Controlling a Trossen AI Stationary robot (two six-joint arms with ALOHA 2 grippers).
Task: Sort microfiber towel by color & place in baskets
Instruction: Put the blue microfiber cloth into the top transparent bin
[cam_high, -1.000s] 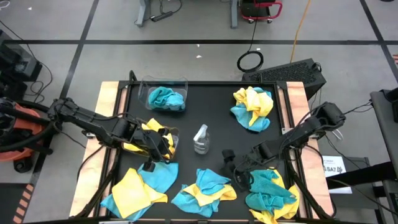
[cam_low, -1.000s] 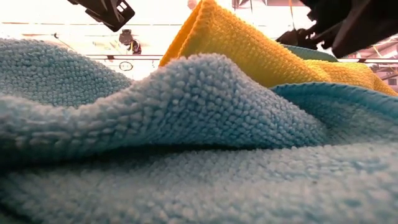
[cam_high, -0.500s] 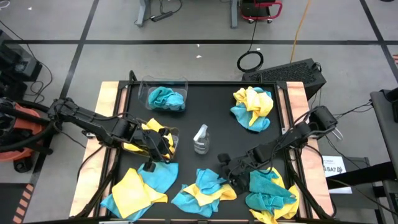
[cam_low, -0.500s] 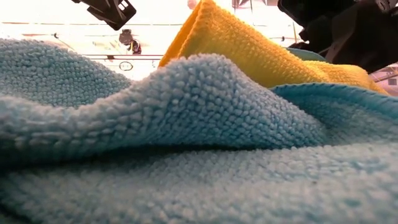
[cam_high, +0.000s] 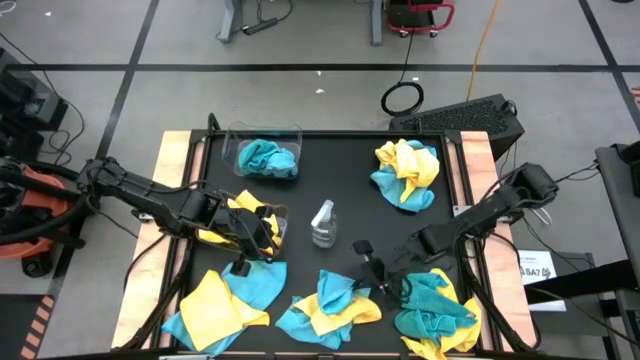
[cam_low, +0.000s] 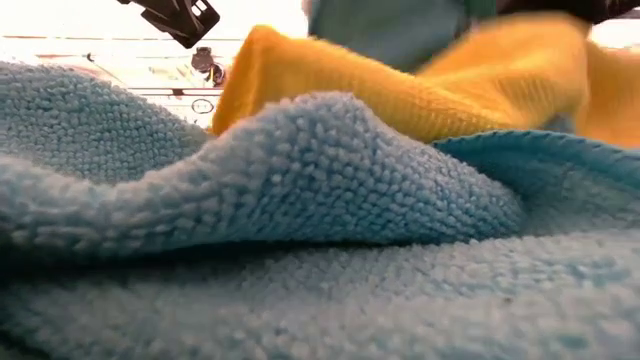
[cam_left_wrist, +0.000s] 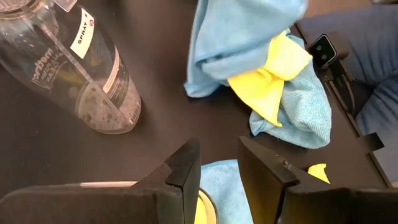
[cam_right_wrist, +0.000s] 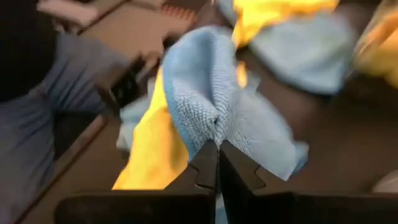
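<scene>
Teal-blue fuzzy microfiber towel (cam_right_wrist: 211, 106) pinched at a fold by right pincer (cam_high: 385, 287), clamped on it, above the blue-and-yellow towel heap (cam_high: 330, 302) at the black desk's (cam_high: 340, 180) near edge | left pincer (cam_left_wrist: 217, 163) slightly parted, empty, hanging over the yellow-filled clear plastic basket (cam_high: 268, 228) beside the clear spray bottle (cam_high: 322, 224)

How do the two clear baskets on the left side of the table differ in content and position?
The far basket holds only teal towels and stands free. The near basket holds yellow towels, and the left tool is at it. Both are clear tubs.
</scene>
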